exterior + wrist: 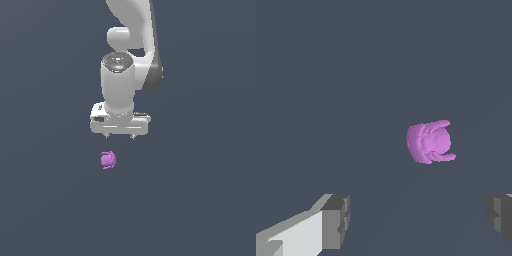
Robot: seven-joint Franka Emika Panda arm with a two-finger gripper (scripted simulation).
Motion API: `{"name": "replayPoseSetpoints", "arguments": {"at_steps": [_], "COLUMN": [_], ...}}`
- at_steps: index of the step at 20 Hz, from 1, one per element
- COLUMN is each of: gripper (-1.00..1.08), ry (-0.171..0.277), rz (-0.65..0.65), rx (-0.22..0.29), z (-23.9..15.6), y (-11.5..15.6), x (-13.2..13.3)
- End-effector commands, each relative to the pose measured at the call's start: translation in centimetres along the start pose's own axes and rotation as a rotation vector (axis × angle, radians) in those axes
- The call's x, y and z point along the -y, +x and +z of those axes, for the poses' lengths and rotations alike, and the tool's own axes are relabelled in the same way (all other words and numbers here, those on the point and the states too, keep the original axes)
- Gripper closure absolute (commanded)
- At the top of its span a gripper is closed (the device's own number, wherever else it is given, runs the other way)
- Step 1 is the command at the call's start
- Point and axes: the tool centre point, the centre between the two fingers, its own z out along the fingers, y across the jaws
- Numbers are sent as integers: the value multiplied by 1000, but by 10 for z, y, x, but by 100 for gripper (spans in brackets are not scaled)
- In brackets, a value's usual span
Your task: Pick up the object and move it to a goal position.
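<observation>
The object (108,160) is a small bright purple lumpy thing with little protrusions, lying on the dark grey ground. The white arm hangs above it in the exterior view. My gripper (120,136) points down, its two small fingertips spread wide with nothing between them. The object lies below the gripper, a little toward the exterior view's left of its middle and apart from it. In the wrist view the object (430,142) shows ahead of the two grey fingertips (336,222), and my gripper (418,220) is open and empty.
Only the flat dark grey ground (200,200) surrounds the object. The arm's white links (130,30) rise above the gripper.
</observation>
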Motion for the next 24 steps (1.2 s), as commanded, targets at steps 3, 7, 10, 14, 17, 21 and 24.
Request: {"name": "replayPoseSetpoints", "arguments": {"at_steps": [3,7,10,14,17,21,24], "gripper": [-92,-92,-92,-92,-92,-92,-92], "ry": [2,13,19,19,19,19,19], "rz": [-2,-16,-23,-23,-29,-45,-64], "rx": [-3,-25,-36,-34,-31,-23,-14], "z": [-1,-11,-16,-14,-10,3,18], "y": [1,5,7,7,8,12,16], "x": [3,24,35,33,29,19,7]}}
